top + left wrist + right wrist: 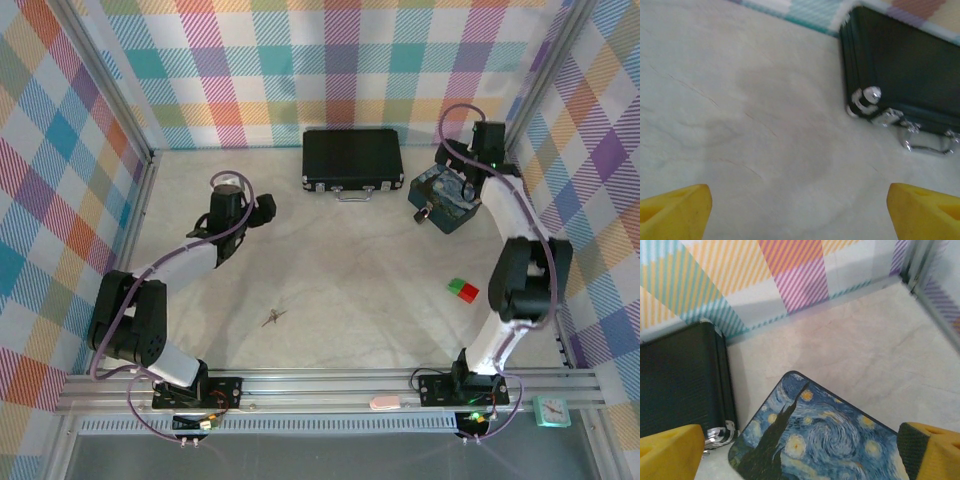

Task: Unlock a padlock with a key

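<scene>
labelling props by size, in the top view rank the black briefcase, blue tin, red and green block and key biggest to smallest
1. black briefcase
2. blue tin
3. red and green block
4. key, roughly as long as the block but far thinner, so it comes last by area only

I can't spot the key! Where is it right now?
In the top view, the key lies on the table, front and left of centre, well in front of the black briefcase.

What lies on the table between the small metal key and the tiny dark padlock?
Nothing: in the top view the pale table is bare from the thin grey-brown key to the dark padlock beside the blue painted tin.
</scene>
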Robot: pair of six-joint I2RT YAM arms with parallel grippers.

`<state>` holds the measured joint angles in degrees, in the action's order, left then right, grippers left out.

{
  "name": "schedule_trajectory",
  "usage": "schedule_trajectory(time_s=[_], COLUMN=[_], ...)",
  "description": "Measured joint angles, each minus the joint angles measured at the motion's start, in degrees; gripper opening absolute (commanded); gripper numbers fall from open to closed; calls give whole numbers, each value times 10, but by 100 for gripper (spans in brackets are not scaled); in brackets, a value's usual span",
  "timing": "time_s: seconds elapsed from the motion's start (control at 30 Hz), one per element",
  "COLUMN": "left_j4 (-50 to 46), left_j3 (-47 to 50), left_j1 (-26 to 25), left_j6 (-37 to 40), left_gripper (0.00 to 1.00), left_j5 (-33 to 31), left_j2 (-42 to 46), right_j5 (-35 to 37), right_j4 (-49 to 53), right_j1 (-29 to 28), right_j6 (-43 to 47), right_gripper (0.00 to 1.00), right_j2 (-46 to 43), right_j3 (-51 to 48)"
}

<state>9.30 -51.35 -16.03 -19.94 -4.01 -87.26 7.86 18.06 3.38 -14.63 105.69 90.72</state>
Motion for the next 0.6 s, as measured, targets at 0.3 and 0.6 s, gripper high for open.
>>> schedule_trajectory(time_s=[0.3,0.6], left_j4=[-23,-36], left_j3=[58,62], left_j1=[-13,-15], left_j6=[-35,-45], left_gripper=[90,91], left_j5=[37,38], left_j2=[42,58], right_j5=[-65,-175], right_j4=[156,181], right_j1=[39,43], right_j6=[12,40], right_gripper=[99,91], right_j2=[215,235], right_j3=[226,222])
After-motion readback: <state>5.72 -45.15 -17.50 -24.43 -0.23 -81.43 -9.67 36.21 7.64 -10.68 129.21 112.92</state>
